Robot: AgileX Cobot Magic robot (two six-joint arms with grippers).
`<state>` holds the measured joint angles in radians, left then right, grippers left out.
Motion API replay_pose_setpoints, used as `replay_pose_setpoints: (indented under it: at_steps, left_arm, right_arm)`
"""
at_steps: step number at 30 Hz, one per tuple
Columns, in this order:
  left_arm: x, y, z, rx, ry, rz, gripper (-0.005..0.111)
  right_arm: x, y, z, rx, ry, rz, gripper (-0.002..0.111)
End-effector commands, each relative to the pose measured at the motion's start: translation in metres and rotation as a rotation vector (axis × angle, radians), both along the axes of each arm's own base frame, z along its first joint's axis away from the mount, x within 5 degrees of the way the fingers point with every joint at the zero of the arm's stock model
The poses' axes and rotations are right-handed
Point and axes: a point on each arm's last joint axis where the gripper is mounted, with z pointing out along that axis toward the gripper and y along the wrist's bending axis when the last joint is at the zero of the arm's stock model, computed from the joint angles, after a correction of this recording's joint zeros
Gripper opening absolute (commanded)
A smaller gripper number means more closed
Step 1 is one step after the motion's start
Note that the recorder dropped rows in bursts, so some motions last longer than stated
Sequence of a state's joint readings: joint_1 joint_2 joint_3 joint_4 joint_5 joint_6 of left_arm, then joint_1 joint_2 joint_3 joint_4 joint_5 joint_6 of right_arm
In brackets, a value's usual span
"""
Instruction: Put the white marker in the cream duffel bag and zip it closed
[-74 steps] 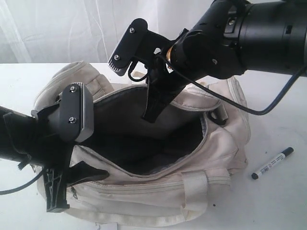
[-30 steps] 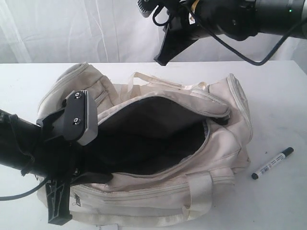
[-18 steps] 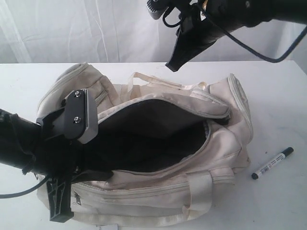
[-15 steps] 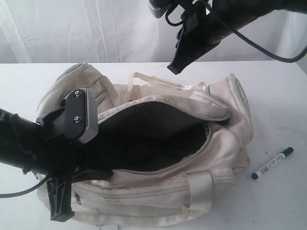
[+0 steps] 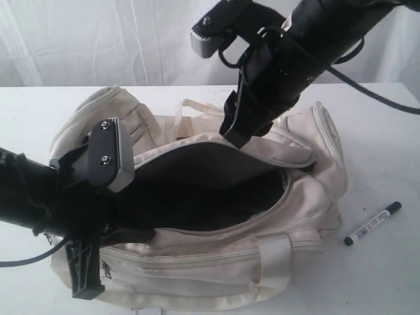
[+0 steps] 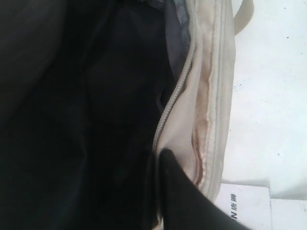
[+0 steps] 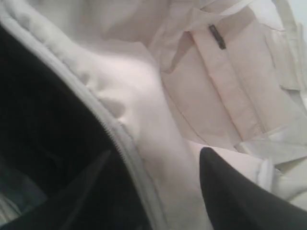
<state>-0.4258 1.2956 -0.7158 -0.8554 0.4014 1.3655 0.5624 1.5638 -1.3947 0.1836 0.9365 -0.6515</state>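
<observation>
Marker position: the white marker (image 5: 373, 224) lies on the table (image 5: 394, 275), well apart from the open cream duffel bag (image 5: 295, 197), off its right end, long axis diagonal. The right gripper (image 5: 234, 133) is nearer, its jaws parted and empty astride the bag's far rim. The left gripper (image 5: 108, 252) sits at the near rim; its grip cannot be judged.

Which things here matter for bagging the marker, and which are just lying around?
Job: cream duffel bag, unzipped; white marker, on the table beside it.
Lying about: printed white sheet by the bag; white curtain behind.
</observation>
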Motion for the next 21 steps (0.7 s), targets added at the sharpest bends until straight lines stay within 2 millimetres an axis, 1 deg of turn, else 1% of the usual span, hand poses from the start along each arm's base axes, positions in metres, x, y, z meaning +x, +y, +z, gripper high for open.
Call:
replay_pose_setpoints:
  at_steps: [1,5,7,14,17,19,21]
  left_arm:
    - [-0.003,-0.002,-0.001,-0.028,0.036,0.008,0.0]
    - [-0.003,-0.002,-0.001,-0.033,0.038,0.012,0.0]
    - [-0.003,-0.002,-0.001,-0.033,0.038,0.012,0.0]
    - [-0.003,-0.002,-0.001,-0.033,0.038,0.012,0.0]
    - [-0.003,-0.002,-0.001,-0.033,0.038,0.012,0.0]
    - [-0.003,-0.002,-0.001,-0.033,0.038,0.012,0.0]
    - [-0.003,-0.002,-0.001,-0.033,0.038,0.012,0.0]
  right_arm:
    - [-0.011,0.012,-0.009,-0.008,0.005,0.065,0.051]
    - [-0.007,0.021,-0.018,0.0,-0.051,0.088,0.051]
    - [-0.001,0.025,-0.023,0.01,-0.072,0.083,0.051]
    - [0.016,0.035,-0.05,-0.025,-0.088,0.109,0.051]
    - [0.024,0.039,-0.057,-0.021,-0.119,0.11,0.05]
    - [0.027,0.041,-0.061,-0.022,-0.129,0.109,0.045]
    - [0.028,0.042,-0.061,-0.015,-0.143,0.106,0.033]
